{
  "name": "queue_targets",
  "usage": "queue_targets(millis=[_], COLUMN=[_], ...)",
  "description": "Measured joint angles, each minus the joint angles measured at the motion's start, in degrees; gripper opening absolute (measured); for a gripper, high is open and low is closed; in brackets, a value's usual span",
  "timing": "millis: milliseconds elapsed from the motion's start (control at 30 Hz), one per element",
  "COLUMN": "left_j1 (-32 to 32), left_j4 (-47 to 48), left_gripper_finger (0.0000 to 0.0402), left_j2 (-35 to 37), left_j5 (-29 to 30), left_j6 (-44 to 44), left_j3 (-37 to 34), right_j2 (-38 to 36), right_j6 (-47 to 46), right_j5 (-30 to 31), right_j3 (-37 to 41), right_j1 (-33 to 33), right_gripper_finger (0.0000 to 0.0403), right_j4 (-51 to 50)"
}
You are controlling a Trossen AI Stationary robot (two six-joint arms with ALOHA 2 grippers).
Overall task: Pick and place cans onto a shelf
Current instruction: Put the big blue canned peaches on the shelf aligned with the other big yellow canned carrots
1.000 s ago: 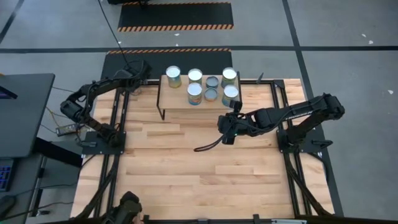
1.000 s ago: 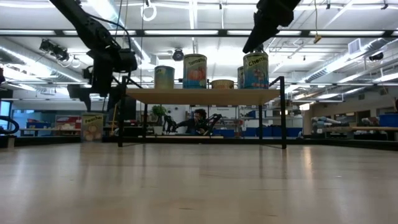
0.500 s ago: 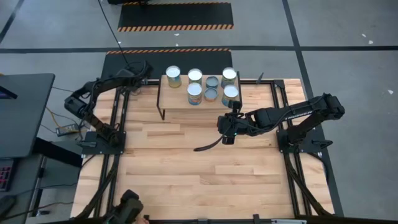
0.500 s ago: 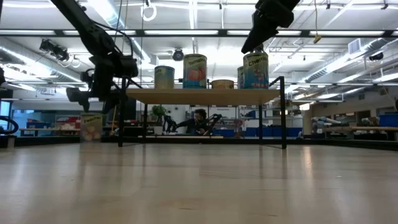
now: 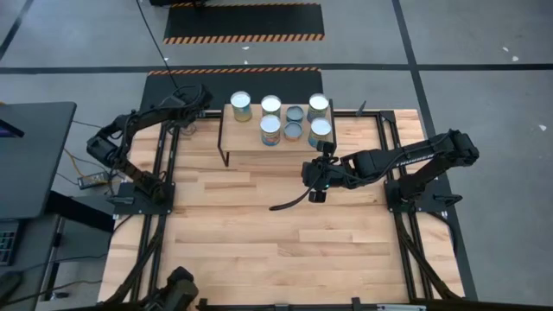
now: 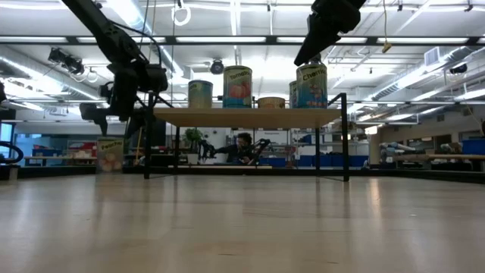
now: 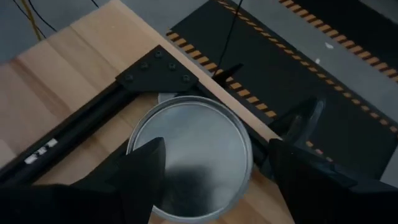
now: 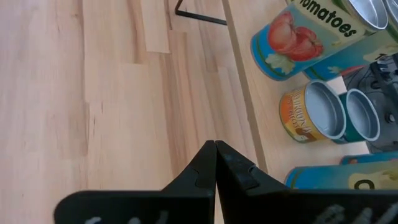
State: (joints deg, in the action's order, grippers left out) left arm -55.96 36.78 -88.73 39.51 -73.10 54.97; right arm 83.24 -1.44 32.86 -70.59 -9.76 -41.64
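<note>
behind the bench [image 5: 259, 233] a workshop stretches away; seven cans [image 5: 270, 130] already stand on the shelf [image 5: 246, 142], and the left gripper [image 7: 211, 177], jaws wide, straddles the last can [image 7: 189, 155] at the bench's far-left corner, so centre it and close squarely before lifting, while the right gripper [image 8: 215, 163], jaws shut, waits before the shelf.

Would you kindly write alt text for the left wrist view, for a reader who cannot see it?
Seen from directly above, a can with a bright silver top sits between the open fingers of the left gripper. It stands near the wooden table's corner, beside a black metal bracket, with dark striped floor matting beyond.
</note>
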Motion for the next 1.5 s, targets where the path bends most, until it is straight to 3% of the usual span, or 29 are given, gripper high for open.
queue_targets(millis=[333,500,1033,1400,1500], left_j1=[5.8,6.1,8.0,7.9,6.8], left_j4=[9.9,14.3,13.8,13.6,13.6], left_gripper_finger=[0.0293,0.0293,0.0293,0.0293,0.0293], left_j2=[0.7,0.7,1.1,4.2,4.2], left_j5=[4.5,3.8,1.3,2.8,-0.6], left_j6=[-6.4,-10.4,7.2,11.4,14.2], left_j3=[0.5,0.5,0.6,0.6,0.6], right_j2=[0.0,0.0,0.0,0.0,0.0], right_j6=[0.1,0.3,0.2,0.1,0.1], right_j5=[0.0,0.0,-0.1,-0.1,-0.1], right_j3=[0.0,0.0,0.0,0.0,0.0], right_j1=[0.0,0.0,0.1,0.1,0.1], right_gripper_finger=[0.0009,0.0009,0.0009,0.0009,0.0009], right_j4=[0.0,0.0,0.9,0.9,0.9])
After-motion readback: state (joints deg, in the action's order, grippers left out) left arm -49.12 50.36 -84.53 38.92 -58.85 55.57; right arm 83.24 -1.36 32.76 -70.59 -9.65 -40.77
